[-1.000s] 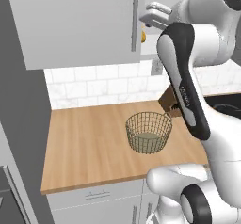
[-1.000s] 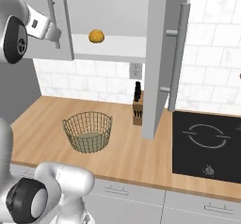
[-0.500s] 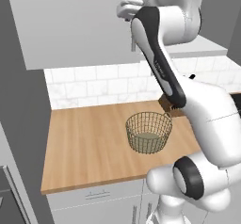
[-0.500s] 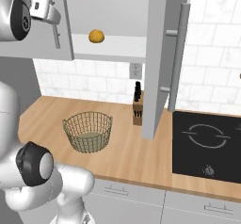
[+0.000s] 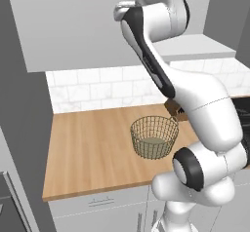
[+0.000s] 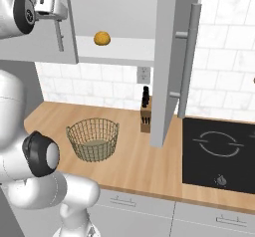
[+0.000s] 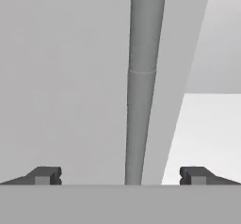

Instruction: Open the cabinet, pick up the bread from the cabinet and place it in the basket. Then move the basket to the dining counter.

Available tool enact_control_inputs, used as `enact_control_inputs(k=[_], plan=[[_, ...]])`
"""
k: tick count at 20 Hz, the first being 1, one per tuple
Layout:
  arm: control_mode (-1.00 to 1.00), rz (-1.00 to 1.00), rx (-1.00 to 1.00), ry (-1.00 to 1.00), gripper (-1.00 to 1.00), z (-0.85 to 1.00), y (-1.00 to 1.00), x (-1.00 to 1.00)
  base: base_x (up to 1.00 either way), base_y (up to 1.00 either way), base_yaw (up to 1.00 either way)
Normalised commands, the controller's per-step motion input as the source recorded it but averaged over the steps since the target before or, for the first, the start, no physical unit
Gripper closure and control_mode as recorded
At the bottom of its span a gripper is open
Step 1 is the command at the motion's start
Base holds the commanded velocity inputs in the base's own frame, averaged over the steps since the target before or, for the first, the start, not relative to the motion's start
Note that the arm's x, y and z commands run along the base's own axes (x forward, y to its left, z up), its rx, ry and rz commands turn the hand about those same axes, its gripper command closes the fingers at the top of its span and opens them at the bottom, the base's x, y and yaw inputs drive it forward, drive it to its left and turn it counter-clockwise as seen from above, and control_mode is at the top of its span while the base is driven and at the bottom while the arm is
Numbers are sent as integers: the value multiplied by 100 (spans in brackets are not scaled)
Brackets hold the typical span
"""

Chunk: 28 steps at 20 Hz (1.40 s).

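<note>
While spread wide, tool empty, fingertips either side of cabinet bar handle, apart.

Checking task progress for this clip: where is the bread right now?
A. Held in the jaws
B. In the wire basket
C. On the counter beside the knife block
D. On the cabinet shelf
D: the bread sits on the pale shelf of the open cabinet, above the basket.

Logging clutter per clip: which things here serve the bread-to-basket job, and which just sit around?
Job: cabinet, its bar handle, bread on the shelf, basket, open gripper.
Bystanders: knife block, cooktop, wall outlet.
</note>
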Motion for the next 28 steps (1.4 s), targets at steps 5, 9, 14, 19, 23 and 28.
enact_control_inputs(k=[5, 9, 14, 19, 23, 28], plan=[[-100, -6, -10, -1, -100, -27, -19, 41, 0, 0, 0], [-100, -2, -1, -8, -100, -21, -18, 29, 0, 0, 0], [-100, 0, 0, -9, -100, -3, 0, 20, 0, 0, 0], [-100, 0, 0, -4, -100, -8, 1, 44, 0, 0, 0], [-100, 0, 0, -1, 100, -4, 0, 31, 0, 0, 0], [-100, 0, 0, 0, 100, -4, 1, 18, 0, 0, 0]])
